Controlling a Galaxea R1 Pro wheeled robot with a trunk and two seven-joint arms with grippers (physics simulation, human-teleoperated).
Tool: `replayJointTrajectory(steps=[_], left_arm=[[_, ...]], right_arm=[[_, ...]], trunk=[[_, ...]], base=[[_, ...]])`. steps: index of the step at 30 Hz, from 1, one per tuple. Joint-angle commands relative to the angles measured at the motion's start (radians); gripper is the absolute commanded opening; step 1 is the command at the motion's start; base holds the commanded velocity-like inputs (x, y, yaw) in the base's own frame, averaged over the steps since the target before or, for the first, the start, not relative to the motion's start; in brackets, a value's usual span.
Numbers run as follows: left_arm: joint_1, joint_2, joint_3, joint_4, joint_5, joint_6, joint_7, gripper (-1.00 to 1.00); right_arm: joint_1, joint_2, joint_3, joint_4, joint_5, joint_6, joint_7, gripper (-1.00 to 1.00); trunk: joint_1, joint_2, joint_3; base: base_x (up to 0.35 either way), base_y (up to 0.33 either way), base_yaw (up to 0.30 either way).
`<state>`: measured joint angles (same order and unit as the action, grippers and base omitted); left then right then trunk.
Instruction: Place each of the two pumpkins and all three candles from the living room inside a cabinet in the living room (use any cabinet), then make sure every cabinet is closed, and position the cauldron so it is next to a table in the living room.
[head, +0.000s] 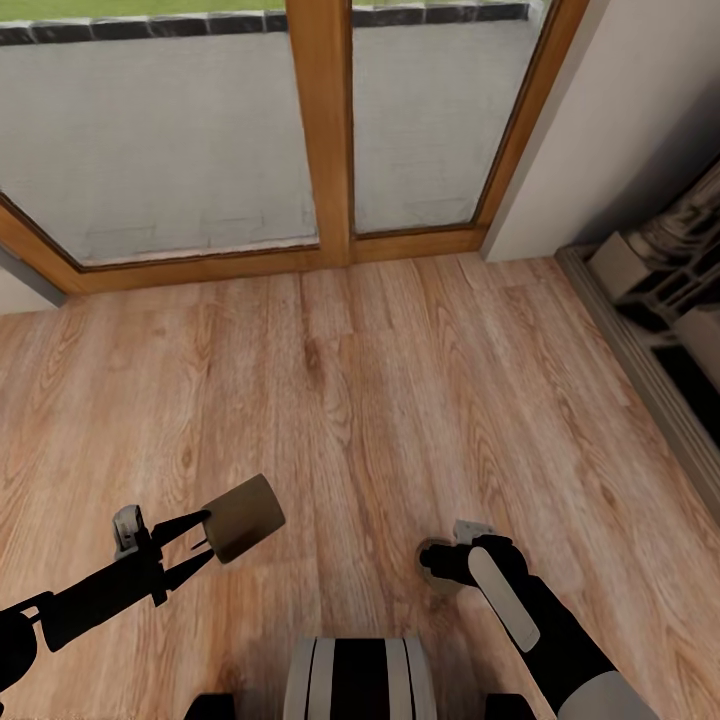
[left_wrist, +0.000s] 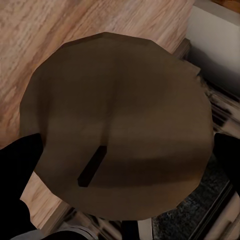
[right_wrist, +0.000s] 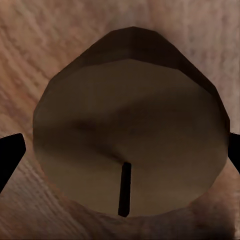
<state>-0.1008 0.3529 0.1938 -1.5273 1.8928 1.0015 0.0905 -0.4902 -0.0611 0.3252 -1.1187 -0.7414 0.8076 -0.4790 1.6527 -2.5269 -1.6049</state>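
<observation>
left candle (head: 243, 517): greyish-tan squat cylinder, tilted, held above the floor at near left; flat end with a dark wick slot faces the left wrist camera (left_wrist: 117, 127)
right candle (head: 437, 563): same tan cylinder, mostly hidden behind the right hand at near centre-right; round end face with a short dark wick clear in the right wrist view (right_wrist: 131, 135)
left hand (head: 196, 545): clamped on left candle, black fingers (left_wrist: 20, 165) pressed against its two sides
right hand (head: 447, 565): closed around right candle, black fingertips (right_wrist: 10, 155) at both edges of it
floor (head: 380, 400): light wood planks, runs under both hands out to the far window
window (head: 330, 130): far side, large glass panes in a wooden frame, central wooden post, grey paving and a strip of grass outside
wall (head: 620, 120): pale, far right, meets the window frame at the corner
shelf unit (head: 670, 300): right edge, grey-framed, pale boxy items inside, contents too blurred to tell
robot trunk (head: 360, 680): near bottom centre, grey and black striped, between the two arms
</observation>
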Motion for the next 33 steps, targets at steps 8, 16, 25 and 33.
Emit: replayJointTrajectory(steps=[8, 16, 25, 33], left_arm=[[0.0, 0.0, 0.001, -0.001, 0.012, 0.004, 0.009, -1.0], [0.0, 0.0, 0.001, -0.001, 0.012, 0.003, 0.009, -1.0], [0.001, 0.0, 0.001, -0.001, 0.012, 0.003, 0.009, -1.0], [0.001, 0.0, 0.001, -0.001, 0.012, 0.003, 0.009, -1.0]], right_arm=[[-0.001, -0.001, 0.003, -0.001, -0.01, -0.001, -0.011, 1.0], [-0.001, -0.001, 0.003, -0.001, -0.01, -0.001, -0.01, 1.0], [-0.001, -0.002, 0.003, -0.002, -0.01, -0.001, -0.01, -1.0], [-0.001, -0.002, 0.003, -0.003, -0.009, 0.0, -0.01, -1.0]], trunk=[[0.0, 0.0, -0.005], [0.001, -0.001, -0.012], [0.002, -0.001, -0.02], [0.002, -0.001, -0.02]], base=[[0.0, 0.0, 0.0], [0.0, 0.0, 0.0], [0.0, 0.0, 0.0], [0.0, 0.0, 0.0]])
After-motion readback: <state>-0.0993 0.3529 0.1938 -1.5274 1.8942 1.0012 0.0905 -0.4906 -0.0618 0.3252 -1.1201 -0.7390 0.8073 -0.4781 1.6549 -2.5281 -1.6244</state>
